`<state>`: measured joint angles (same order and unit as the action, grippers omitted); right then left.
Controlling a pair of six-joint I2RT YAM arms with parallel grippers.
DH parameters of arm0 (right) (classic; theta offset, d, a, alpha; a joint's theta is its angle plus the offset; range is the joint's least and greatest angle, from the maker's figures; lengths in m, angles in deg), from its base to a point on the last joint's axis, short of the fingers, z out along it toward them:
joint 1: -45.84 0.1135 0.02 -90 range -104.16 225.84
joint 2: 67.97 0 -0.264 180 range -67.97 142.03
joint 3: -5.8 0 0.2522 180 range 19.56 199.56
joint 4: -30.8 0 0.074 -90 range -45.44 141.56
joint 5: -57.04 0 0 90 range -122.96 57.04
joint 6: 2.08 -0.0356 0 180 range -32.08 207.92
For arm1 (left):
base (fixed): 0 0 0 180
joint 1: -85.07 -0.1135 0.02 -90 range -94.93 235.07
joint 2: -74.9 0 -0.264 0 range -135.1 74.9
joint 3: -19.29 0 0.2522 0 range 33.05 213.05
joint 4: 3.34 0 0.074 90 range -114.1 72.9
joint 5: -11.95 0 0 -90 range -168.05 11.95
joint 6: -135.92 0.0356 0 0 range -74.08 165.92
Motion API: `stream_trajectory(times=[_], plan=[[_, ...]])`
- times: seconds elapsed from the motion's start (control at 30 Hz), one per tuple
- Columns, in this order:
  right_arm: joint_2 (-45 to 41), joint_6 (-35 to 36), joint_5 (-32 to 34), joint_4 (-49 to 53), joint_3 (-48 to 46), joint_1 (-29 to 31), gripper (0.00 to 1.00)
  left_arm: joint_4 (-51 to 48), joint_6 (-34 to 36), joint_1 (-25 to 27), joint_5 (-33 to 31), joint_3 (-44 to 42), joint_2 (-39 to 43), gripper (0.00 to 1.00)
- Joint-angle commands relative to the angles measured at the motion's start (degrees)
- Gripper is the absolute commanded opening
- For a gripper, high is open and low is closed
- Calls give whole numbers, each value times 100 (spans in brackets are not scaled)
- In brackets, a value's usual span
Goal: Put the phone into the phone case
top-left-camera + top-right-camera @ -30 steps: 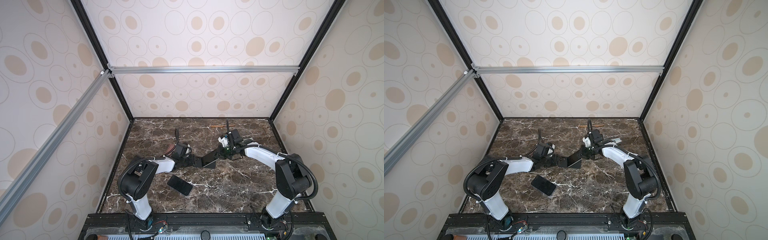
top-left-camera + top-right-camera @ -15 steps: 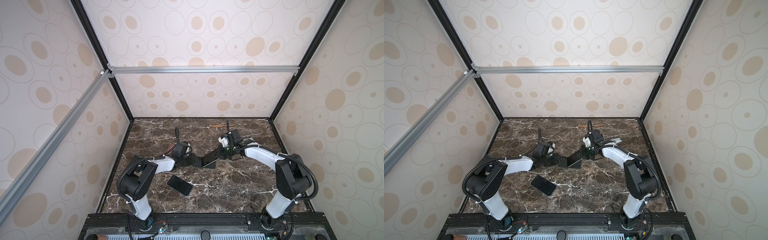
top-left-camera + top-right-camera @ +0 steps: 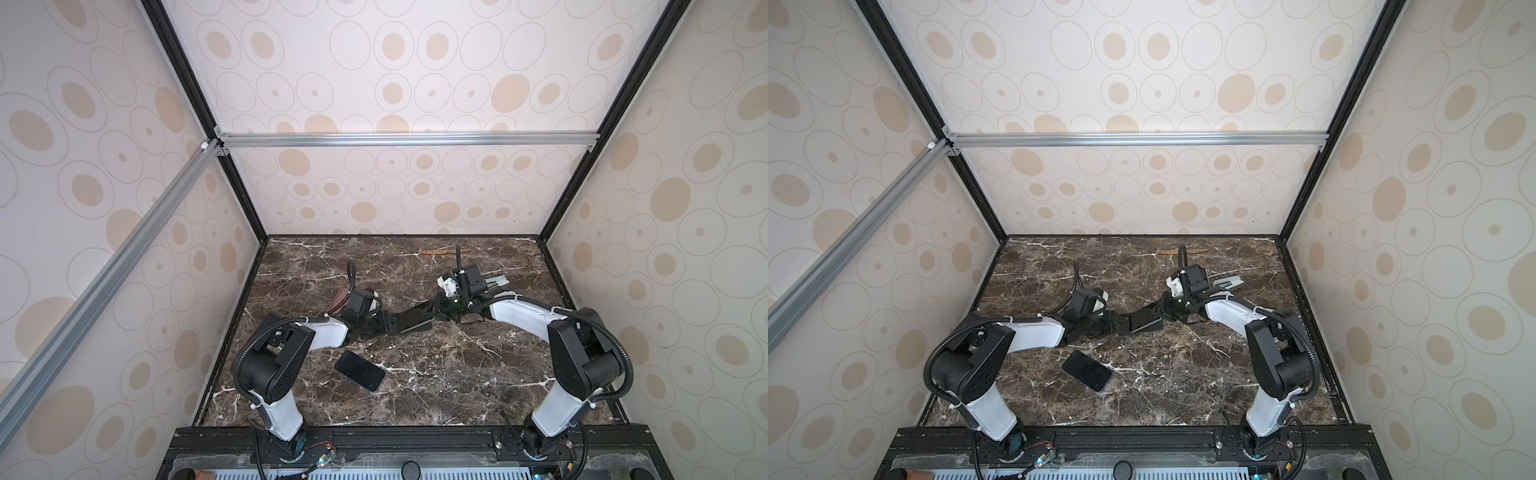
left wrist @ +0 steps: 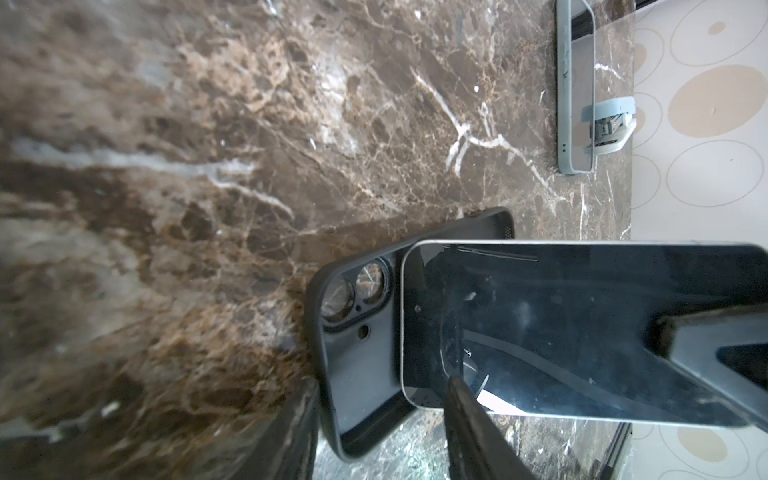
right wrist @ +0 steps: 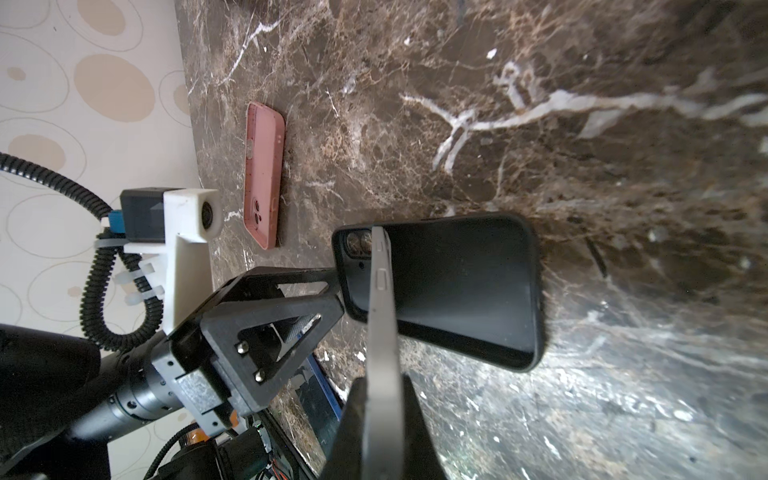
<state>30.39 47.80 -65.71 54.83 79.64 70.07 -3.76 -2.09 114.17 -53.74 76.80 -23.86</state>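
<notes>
My right gripper [image 5: 382, 415] is shut on the phone [image 5: 380, 299], which shows edge-on here and screen-up in the left wrist view [image 4: 582, 332]. The phone tilts down over the black phone case [image 4: 357, 353], its top end just short of the camera cut-outs. My left gripper [image 4: 380, 386] is part open at the case's camera end, with one finger [image 4: 291, 436] outside the end wall and the other over the case's inside. The case's far end [image 5: 498, 291] rests on the marble. In both top views the two grippers meet mid-table around the case [image 3: 415, 326] [image 3: 1148, 326].
A second dark phone [image 3: 359, 370] lies flat nearer the front. A pink case [image 5: 264, 174] lies behind my left arm. A pale blue clear case [image 4: 575, 83] lies near the right arm by the wall. A thin brown stick [image 3: 436, 251] lies at the back edge.
</notes>
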Motion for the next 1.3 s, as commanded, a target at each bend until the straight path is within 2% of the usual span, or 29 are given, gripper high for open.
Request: stream_trajectory(times=[0.0,0.13,0.4,0.57,0.73,0.93,1.17,1.27], plan=[[243,34,-168,327,-74,25,0,191,-91,43,16,-34,161,49],[168,125,-284,346,-227,27,0,170,-62,42,-47,70,120,49],[362,-147,-711,-545,-622,37,0,237,-157,51,80,124,50,49],[508,-402,-759,-1146,-862,35,0,243,-237,50,115,89,32,49],[492,-606,-551,-1457,-1105,34,0,479,-417,91,174,-55,122,49],[629,-759,-608,-1811,-1209,36,0,588,-534,139,232,-102,42,48],[778,-537,-670,-1527,-1163,30,0,527,-458,156,335,-68,-3,46],[807,-419,-669,-1361,-1121,32,0,323,-270,150,88,-25,23,46]])
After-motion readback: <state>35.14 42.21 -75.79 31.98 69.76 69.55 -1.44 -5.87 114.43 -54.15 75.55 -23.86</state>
